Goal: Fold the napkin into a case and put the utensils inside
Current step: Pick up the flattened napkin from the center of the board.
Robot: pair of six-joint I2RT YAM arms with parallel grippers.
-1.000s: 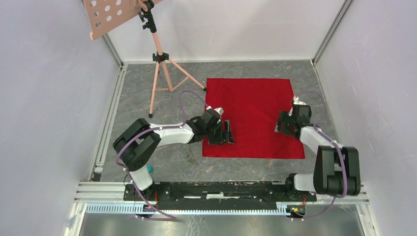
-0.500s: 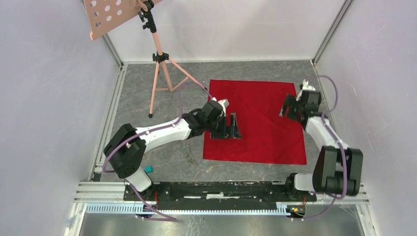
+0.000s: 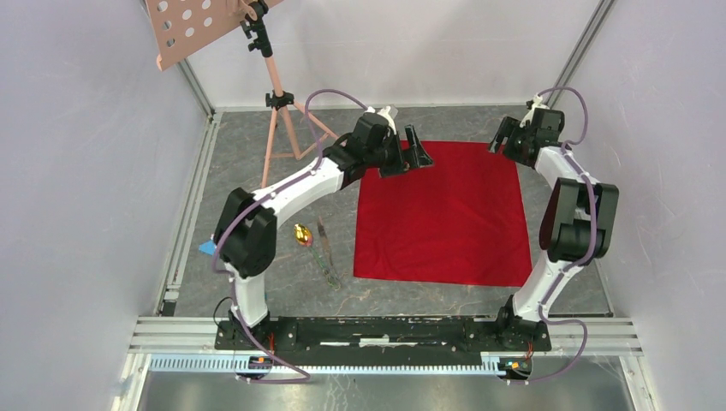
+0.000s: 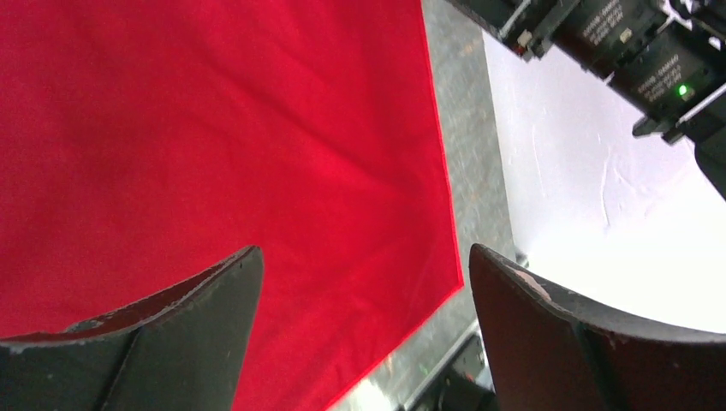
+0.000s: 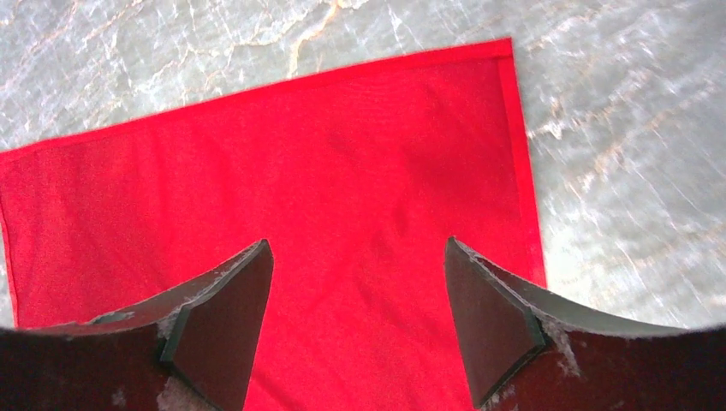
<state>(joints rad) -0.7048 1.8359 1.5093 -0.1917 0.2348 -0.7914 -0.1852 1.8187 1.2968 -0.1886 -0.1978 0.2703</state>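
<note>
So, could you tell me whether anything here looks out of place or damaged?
Nothing looks spilled or damaged. The napkin lies flat, with the spoon and dark cutlery loose beside its left edge. Only the pink tripod seems unrelated.

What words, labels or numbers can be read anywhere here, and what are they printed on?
Black motor housing on the right arm, seen from the left wrist: small white print, too blurred to read.
Napkin: no text.
Utensils: no text that can be made out.
Pink stand and its perforated plate: no text.
Nothing here can be quoted as it reads.
</note>
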